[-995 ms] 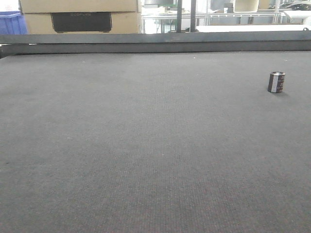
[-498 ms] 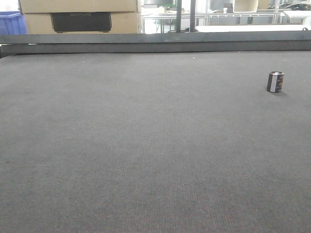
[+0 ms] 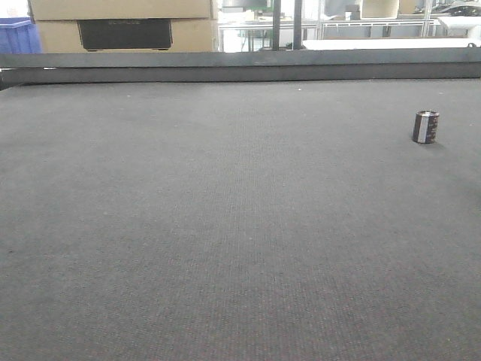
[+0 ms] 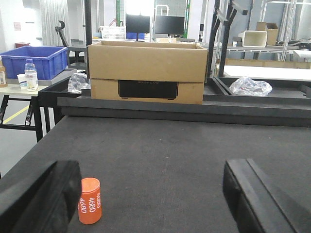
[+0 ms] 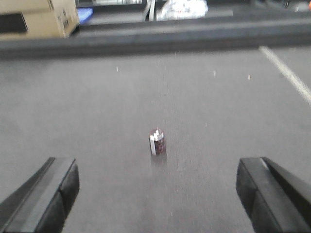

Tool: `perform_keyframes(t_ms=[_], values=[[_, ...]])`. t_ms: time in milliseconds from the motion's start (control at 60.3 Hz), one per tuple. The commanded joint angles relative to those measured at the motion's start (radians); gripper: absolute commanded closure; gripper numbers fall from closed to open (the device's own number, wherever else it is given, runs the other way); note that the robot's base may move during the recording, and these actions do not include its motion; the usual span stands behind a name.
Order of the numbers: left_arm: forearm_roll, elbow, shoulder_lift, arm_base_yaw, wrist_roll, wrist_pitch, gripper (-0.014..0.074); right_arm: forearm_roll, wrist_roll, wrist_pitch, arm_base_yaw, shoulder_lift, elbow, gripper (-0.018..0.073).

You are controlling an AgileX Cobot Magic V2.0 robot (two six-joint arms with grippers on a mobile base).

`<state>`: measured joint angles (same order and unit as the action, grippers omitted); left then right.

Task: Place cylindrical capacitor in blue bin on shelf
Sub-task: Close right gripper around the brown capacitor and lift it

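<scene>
The cylindrical capacitor [image 3: 426, 126], dark with a pale stripe and a silvery top, stands upright on the grey mat at the right. In the right wrist view it [image 5: 157, 142] stands ahead of my right gripper [image 5: 156, 196], which is open and empty, centred between the wide-apart fingers [image 5: 56, 191]. My left gripper [image 4: 153, 199] is open and empty over the mat. A blue bin [image 4: 34, 61] sits on a table at the far left, also visible in the front view [image 3: 16, 35]. The steel shelf is in the background at the back right.
An orange cylinder marked 4680 [image 4: 89, 200] stands just beside my left gripper's left finger. A cardboard box [image 4: 147, 71] sits beyond the mat's raised black back edge [image 3: 240, 66]. A clear plastic bag [image 4: 250, 87] lies at the back right. A white line [image 5: 289, 75] crosses the mat's right side.
The capacitor sits very slightly further left and up in the front view than a second ago, as if the view shifted. A shadow has also come onto the mat at the right edge.
</scene>
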<state>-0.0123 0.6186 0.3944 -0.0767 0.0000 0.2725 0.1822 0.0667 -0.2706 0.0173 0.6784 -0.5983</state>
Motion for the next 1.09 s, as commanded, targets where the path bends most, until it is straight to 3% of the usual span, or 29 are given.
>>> perform_keyframes(t_ms=[0,249,465,564,647,1078], values=[[-0.004,0.008,0.002,-0.007,0.0,-0.006,0.01,-0.041,0.002,0.005,0.007,0.049,-0.007,-0.001],[-0.004,0.008,0.002,-0.019,0.0,-0.006,0.01,-0.182,0.005,0.25,0.074,0.301,-0.007,-0.001],[-0.004,0.008,0.002,-0.019,0.0,-0.006,0.01,-0.198,0.005,0.722,0.072,0.61,-0.007,-0.001],[-0.004,0.008,0.002,-0.019,0.0,-0.006,0.01,-0.104,0.005,1.048,0.071,0.805,-0.007,-0.001],[-0.004,0.008,0.002,-0.019,0.0,-0.006,0.01,0.005,0.005,1.187,0.071,0.92,-0.012,-0.001],[-0.004,0.008,0.002,-0.019,0.0,0.002,0.01,0.001,0.005,1.204,0.059,1.309,-0.281,-0.001]])
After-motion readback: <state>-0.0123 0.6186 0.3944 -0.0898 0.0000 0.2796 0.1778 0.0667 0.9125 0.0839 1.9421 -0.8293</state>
